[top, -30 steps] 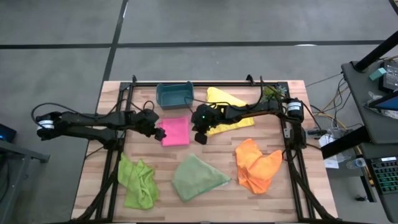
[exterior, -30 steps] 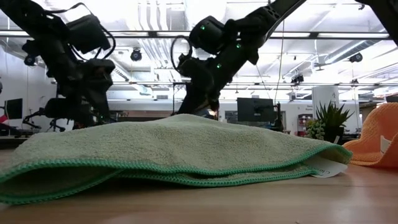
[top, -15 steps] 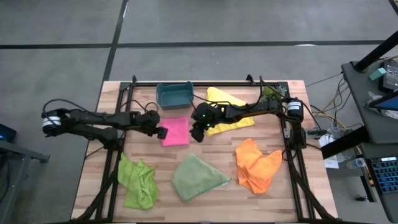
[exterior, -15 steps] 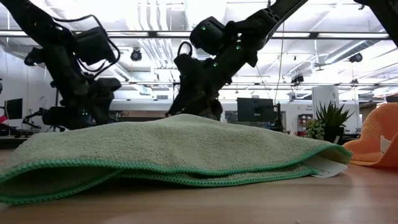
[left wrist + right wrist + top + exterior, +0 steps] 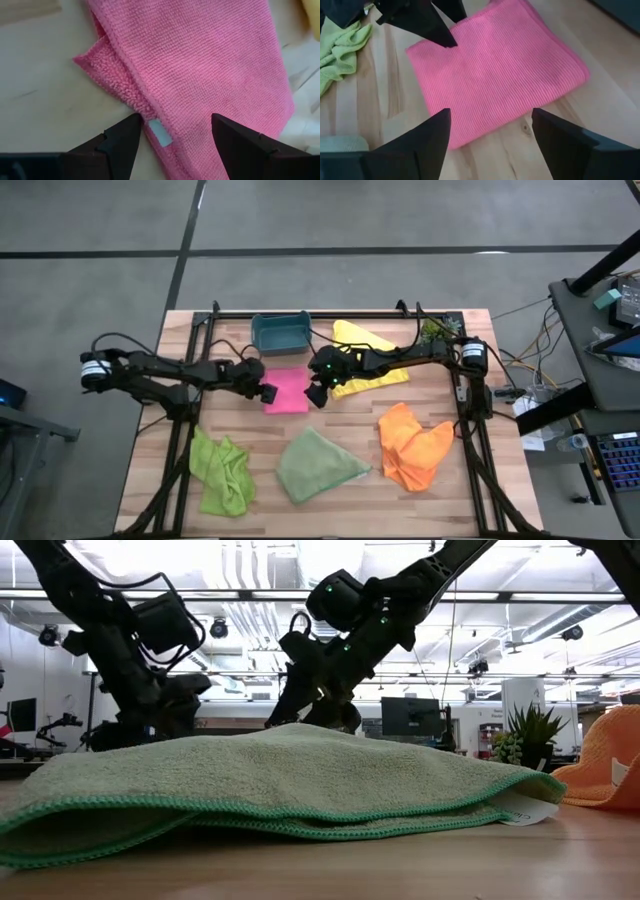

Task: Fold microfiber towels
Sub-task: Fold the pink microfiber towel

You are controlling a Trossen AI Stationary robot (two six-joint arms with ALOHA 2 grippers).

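Folded pink towel (image 5: 285,389) flat on bench (image 5: 330,480). Left tool (image 5: 172,132) and right tool (image 5: 490,127) both spread, flanking it. Only left wrist view shows towel's white tag (image 5: 159,132).

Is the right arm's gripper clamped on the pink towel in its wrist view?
No: the right gripper has its fingers spread wide above the pink towel, which lies flat on the table, unheld.

Wooden table (image 5: 330,480) carries pink (image 5: 285,390), yellow (image 5: 365,340), orange (image 5: 412,445), sage (image 5: 315,465), lime (image 5: 222,470) towels; teal bin (image 5: 280,332); plant sprig (image 5: 437,330).
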